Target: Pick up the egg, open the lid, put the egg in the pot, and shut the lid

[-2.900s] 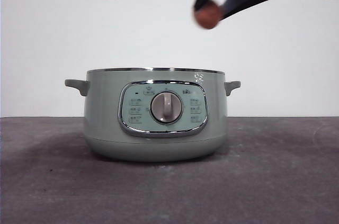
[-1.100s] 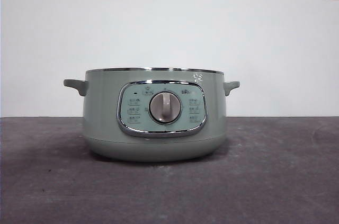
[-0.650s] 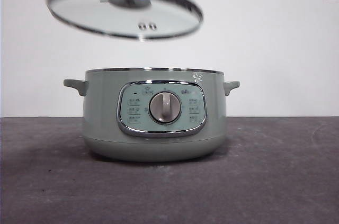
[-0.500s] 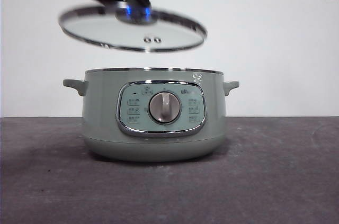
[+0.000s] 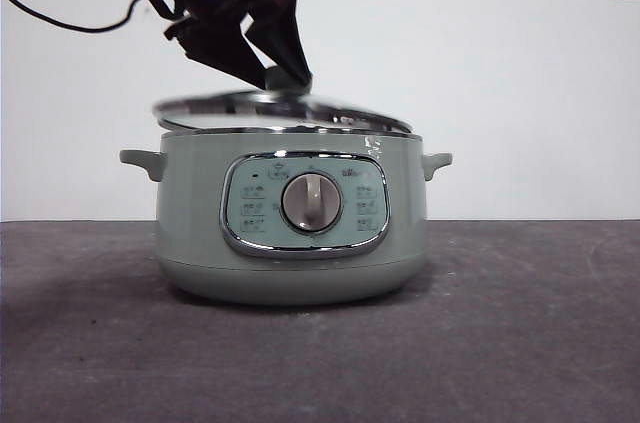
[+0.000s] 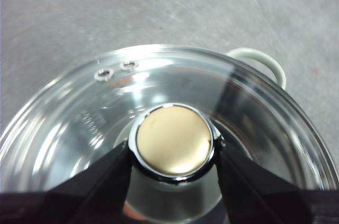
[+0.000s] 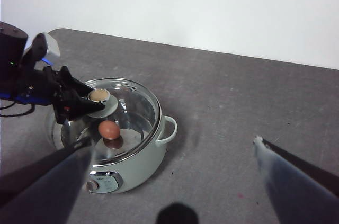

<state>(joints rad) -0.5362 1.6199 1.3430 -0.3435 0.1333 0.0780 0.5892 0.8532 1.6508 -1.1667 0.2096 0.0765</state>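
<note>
Left end effector (image 5: 287, 78), black and two-jawed, reaches down from the upper left of the front frame and pinches the sage-green knob (image 6: 174, 140) of the round clear glass lid with its chrome rim (image 5: 283, 111); in the left wrist frame its two jaws press against either side of that knob at centre frame. That lid sits low over the rim of the large sage-green electric pot (image 5: 290, 218), slightly tilted, its left edge a little higher than its right, so whether it rests fully on the rim cannot be told. On the lid, two small vent holes (image 6: 116, 70) show in the upper left of the left wrist frame. The small brown-orange egg (image 7: 109, 129) lies inside the pot, seen through the glass at the left of the right wrist frame. The pot stands on the grey desk (image 5: 520, 343), its chrome-framed control panel and central dial (image 5: 309, 202) facing the front camera. Right end effector (image 7: 175, 171) hangs well apart from the pot, its jaws spread wide at the two lower corners of the right wrist frame.
</note>
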